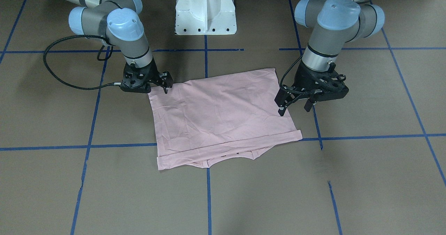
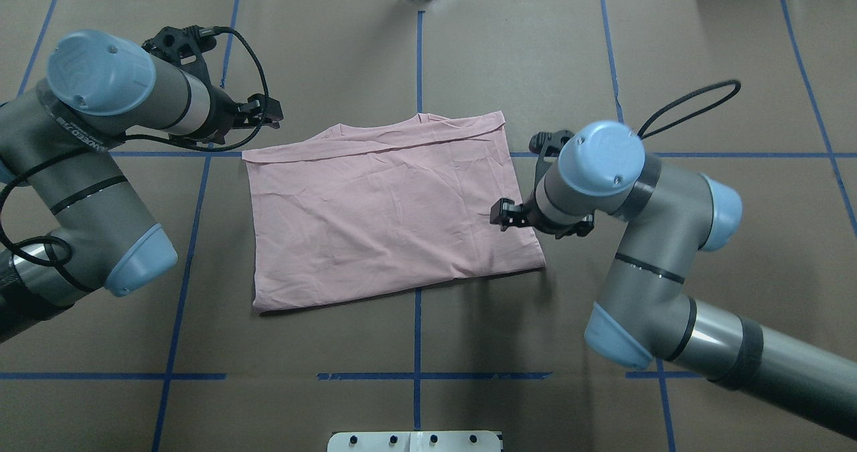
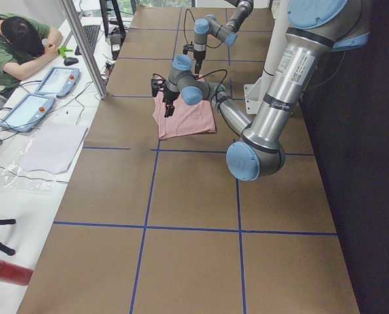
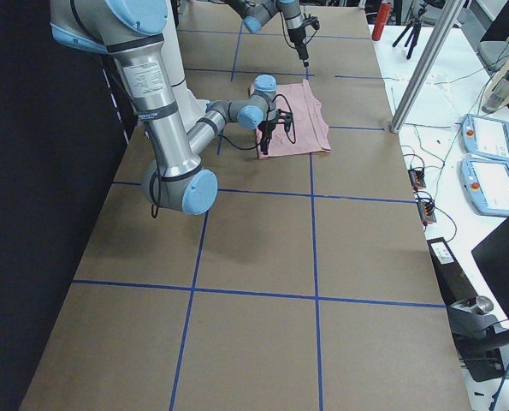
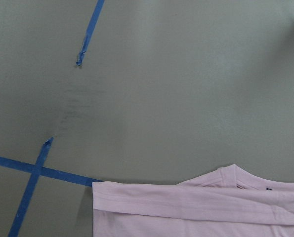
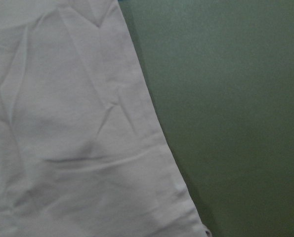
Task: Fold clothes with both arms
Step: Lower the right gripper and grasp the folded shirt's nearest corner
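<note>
White metal base mount (image 1: 205,12) right at my foot, on the brown paper-covered table (image 2: 602,70) gridded with blue tape lines (image 2: 419,57).

First thing out from there is my right claw (image 1: 167,87). It sits low at the near right part of the pink soft-fabric T-shirt (image 2: 388,217), tips pointing down at the cloth's right edge. The fingers are spread wide, not pinching cloth. My right wrist view gives only wrinkled cloth with its edge running diagonally and bare table beside it.

The T-shirt lies flat mid-table, folded into a rough rectangle. It is a bit skewed to the grid, lies across the centre tape line and is lightly creased. A hem band is folded across its far edge, and the neckline curve peeks out beyond that band.

Farther out is my left claw (image 1: 294,108), spread wide and holding nothing, raised over the shirt's far left corner. In the front-facing view one fingertip is over the cloth's edge and the other over bare table. My left wrist view looks down on that corner, the neckline and a tape crossing.

Past the table's far side is a white bench (image 3: 1,203) with two tablet-like pendants (image 3: 57,80) and a person in a green top (image 3: 11,46) leaning head-down on it.
</note>
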Motion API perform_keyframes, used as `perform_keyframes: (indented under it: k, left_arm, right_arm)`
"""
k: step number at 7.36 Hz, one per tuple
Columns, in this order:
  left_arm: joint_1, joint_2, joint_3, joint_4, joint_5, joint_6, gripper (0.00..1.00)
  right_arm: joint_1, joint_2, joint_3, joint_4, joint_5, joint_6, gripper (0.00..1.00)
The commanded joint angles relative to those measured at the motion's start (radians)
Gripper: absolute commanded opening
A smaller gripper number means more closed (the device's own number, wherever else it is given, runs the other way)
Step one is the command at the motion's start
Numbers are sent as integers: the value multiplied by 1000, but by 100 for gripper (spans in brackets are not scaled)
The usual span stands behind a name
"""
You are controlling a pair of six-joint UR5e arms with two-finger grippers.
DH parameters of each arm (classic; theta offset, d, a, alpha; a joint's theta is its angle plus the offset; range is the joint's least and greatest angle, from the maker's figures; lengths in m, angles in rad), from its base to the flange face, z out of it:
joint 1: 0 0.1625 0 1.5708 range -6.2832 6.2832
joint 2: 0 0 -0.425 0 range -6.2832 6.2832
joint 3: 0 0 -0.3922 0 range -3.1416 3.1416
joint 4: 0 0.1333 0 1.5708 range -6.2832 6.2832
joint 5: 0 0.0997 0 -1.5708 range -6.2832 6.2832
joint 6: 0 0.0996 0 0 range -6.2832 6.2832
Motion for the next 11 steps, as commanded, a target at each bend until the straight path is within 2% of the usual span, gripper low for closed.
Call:
perform_keyframes:
  k: [1,4,5,7,8,11]
  left_arm:
    - [1,-3,-11,0,0,-29,100]
    - [3,-1,-24,0,0,-42,100]
    - [3,0,-24,0,0,-42,100]
    - [1,0,-24,0,0,-42,100]
    - [3,0,-24,0,0,-42,100]
    - [3,0,-32,0,0,-43,100]
  right_arm:
    - [-13,-7,-4,-7,-9,-6,100]
    - [-13,-9,-32,-10,-10,-10,100]
    - [-13,-7,-32,-10,-10,-9,83]
    - [-13,-9,-27,-10,-2,-10,4]
    - [-13,-9,-24,-12,-5,-10,0]
    - [-9,-16,2,-13,-2,-9,0]
